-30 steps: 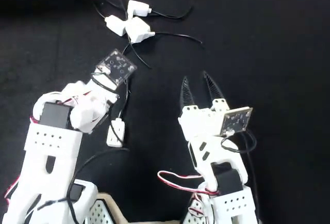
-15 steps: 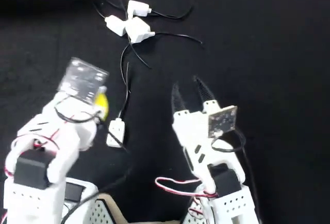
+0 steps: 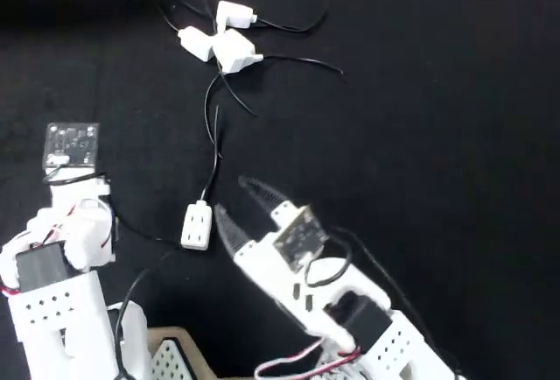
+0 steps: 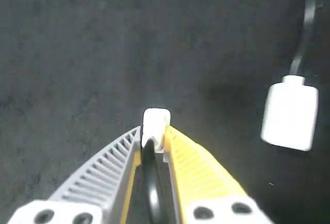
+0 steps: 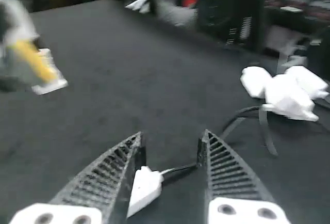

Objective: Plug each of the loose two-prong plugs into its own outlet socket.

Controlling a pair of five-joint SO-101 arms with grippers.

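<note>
At the counter's (image 3: 455, 135) 8 o'clock side, a small white plug (image 4: 155, 120) is being pinched by the left claw (image 4: 153, 131). Its cord is running back between the fingers, probably so that the front end is being presented free for insertion. The outlet socket (image 3: 196, 225) is lying flat near 7 o'clock. It is being approached by the spread right claw (image 3: 229, 198) just beside it, seemingly so that it can be steadied. At 12 o'clock a white cluster (image 3: 223, 40) of further pieces is lying well apart. Its black cords (image 3: 214, 135) are trailing toward the socket and could be snagged.
</note>
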